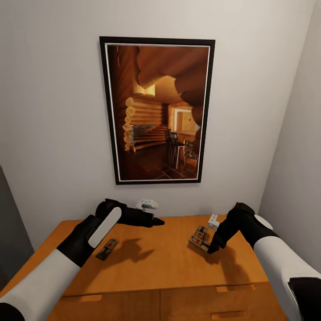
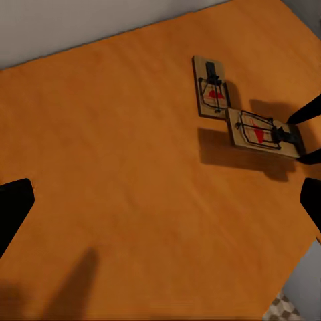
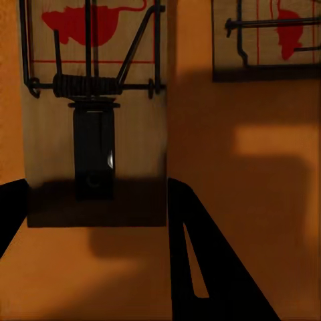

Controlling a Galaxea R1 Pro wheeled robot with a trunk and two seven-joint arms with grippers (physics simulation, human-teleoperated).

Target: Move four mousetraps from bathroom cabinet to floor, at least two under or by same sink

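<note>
1. Cabinet [image 1: 160,263] top fills the near view, drawer fronts at 6 o'clock.
2. Left gripper [image 1: 154,220] hovers spread, nothing held; one mousetrap [image 1: 107,248] lies flat at 8 o'clock.
3. Right gripper [image 1: 210,248] at 4 o'clock, fingers [image 3: 200,267] straddling a raised mousetrap [image 3: 93,114]; pinch unclear. Another trap [image 2: 212,87] just beside.
4. Framed picture [image 1: 157,111] on the wall, 12 o'clock.

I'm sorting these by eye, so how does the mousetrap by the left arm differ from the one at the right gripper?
The left mousetrap lies flat on the cabinet, alone and untouched. The right mousetrap sits raised, casting a shadow, between the right gripper fingers, beside another trap. Both are small wooden boards with dark metal springs.
</note>
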